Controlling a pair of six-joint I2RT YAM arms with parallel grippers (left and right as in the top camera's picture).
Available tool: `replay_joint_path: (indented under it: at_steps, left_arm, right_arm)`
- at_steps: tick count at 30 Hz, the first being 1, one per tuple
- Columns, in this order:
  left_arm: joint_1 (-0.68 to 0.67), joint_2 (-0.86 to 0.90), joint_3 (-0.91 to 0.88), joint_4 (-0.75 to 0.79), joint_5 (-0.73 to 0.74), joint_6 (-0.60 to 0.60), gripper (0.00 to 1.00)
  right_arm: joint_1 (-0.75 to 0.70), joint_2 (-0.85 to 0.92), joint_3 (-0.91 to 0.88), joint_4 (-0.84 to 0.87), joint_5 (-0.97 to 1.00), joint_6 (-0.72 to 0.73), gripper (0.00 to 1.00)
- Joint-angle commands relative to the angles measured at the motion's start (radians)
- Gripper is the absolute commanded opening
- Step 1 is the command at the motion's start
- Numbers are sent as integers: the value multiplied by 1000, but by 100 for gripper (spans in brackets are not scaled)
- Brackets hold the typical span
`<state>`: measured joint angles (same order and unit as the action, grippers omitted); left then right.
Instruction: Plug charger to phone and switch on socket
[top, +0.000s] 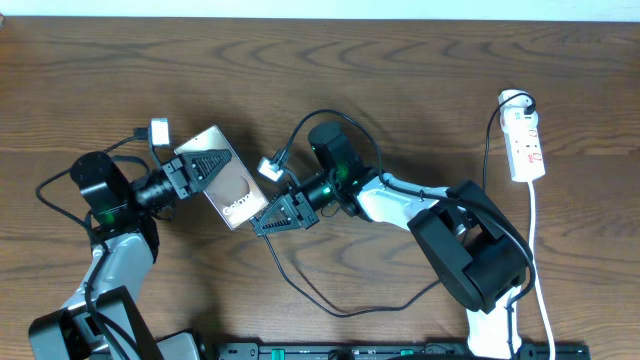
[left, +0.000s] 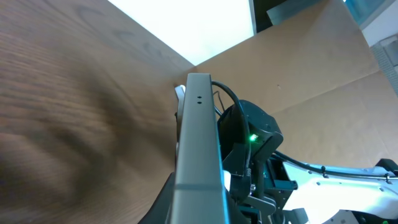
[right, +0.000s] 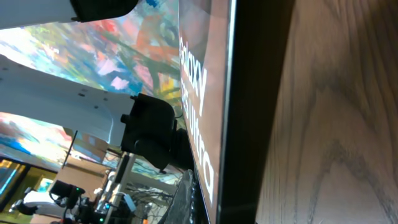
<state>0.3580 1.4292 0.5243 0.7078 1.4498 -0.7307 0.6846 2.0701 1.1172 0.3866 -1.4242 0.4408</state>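
Phone (top: 232, 192) clamped in left gripper (top: 192, 176), tilted

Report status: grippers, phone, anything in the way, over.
Left gripper shut on phone. Right gripper beside phone's edge, grip unclear. Charger cable loops on table. Socket far right, apart.
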Motion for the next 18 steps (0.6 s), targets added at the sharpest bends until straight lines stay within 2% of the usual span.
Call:
replay_joint_path:
  at_steps: [1,13,18]
  left_arm:
    - [-42,-3,-13,-10,121,17,7]
    - [-42,-3,-13,-10,121,17,7]
    - [-42,-3,-13,-10,121,24,7]
  right_arm:
    - [-13,-10,32,29,87,11,1]
    - [-13,-10,32,29,87,11,1]
    - [-13,-10,32,29,87,11,6]
